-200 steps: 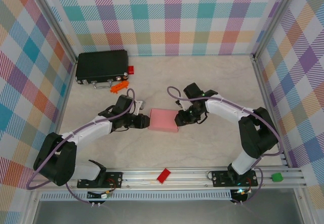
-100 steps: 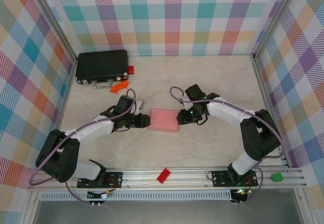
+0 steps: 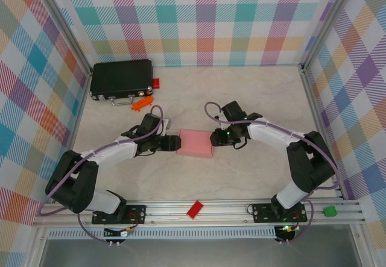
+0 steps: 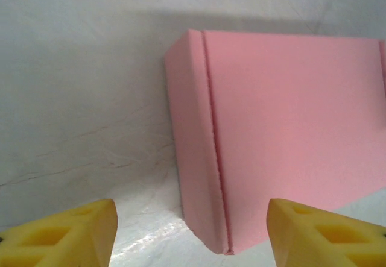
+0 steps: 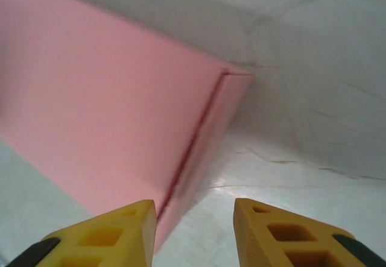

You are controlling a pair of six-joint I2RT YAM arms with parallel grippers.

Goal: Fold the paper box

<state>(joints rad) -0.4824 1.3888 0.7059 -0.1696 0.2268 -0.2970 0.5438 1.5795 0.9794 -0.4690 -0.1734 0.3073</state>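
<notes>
though folded shut, the paper box [image 3: 195, 143] on the table [image 3: 253, 98] is likely light, crushable card, best pinched at its short ends; left gripper [image 3: 175, 144] and right gripper [image 3: 216, 138] flank it, jaws apart.

Black case [image 3: 121, 79], red block [image 3: 195, 209], perhaps orange clip [image 3: 142, 103]

In the left wrist view the paper box [image 4: 289, 140] runs off the right edge and its lower edge passes behind one yellow tip; the fingers [image 4: 66, 234] show just their tips above the bottom edge. In the right wrist view the box is cut by the left and top edges, and its near face is blurred. From above, the orange thing [image 3: 142, 103] beside the black case [image 3: 121, 79] is too small to name.
</notes>
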